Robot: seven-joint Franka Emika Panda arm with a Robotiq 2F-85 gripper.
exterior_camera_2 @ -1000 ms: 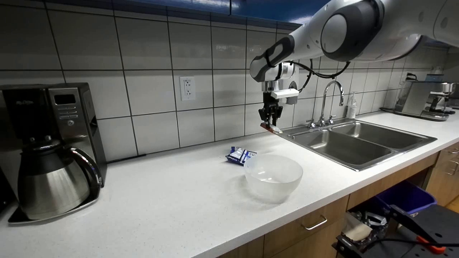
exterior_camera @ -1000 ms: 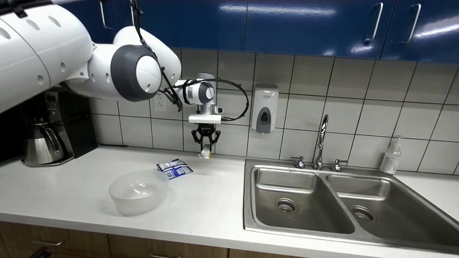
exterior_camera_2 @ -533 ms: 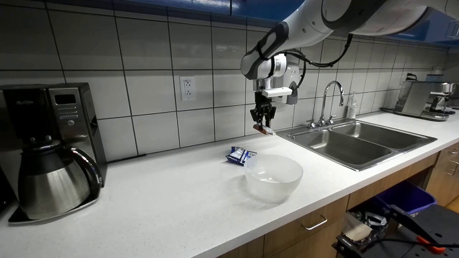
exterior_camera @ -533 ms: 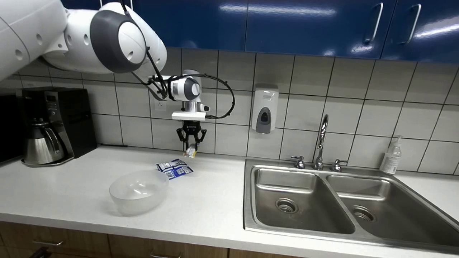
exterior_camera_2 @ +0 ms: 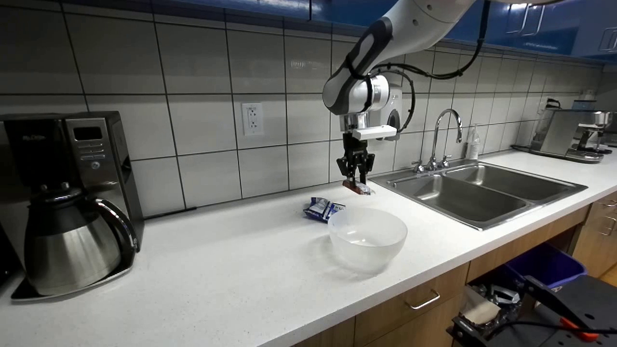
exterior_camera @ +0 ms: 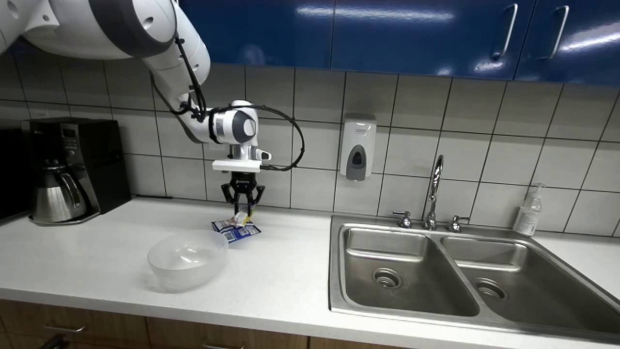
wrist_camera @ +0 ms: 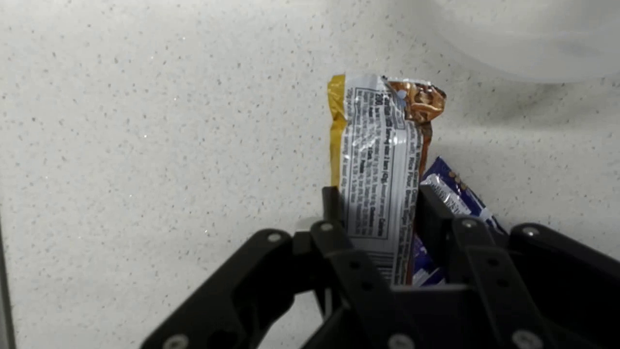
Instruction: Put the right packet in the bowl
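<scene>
The right packet, silvery with yellow and orange-brown edges, is held between the fingers of my gripper (wrist_camera: 379, 203). The packet (wrist_camera: 375, 155) points up the wrist view, toward the bowl's side. In both exterior views my gripper (exterior_camera: 243, 212) (exterior_camera_2: 357, 179) holds the packet (exterior_camera: 240, 219) (exterior_camera_2: 355, 187) above the counter, at the back of the bowl. The bowl (exterior_camera: 189, 280), translucent and whitish, stands in front of the gripper. It also shows in an exterior view (exterior_camera_2: 366, 255) and partly at the top right of the wrist view (wrist_camera: 557, 53).
A larger blue-and-white packet (exterior_camera: 241, 233) lies on the counter behind the bowl, partly hidden by the gripper in the wrist view (wrist_camera: 455, 194). A double sink (exterior_camera: 334, 271) and faucet (exterior_camera: 434, 189) are to one side. A coffee maker (exterior_camera_2: 96, 144) is on the other. A tiled wall is behind.
My gripper has moved with the packet along the wall toward the coffee maker's side, then come forward and lower. The bowl and the blue packet have not moved.
</scene>
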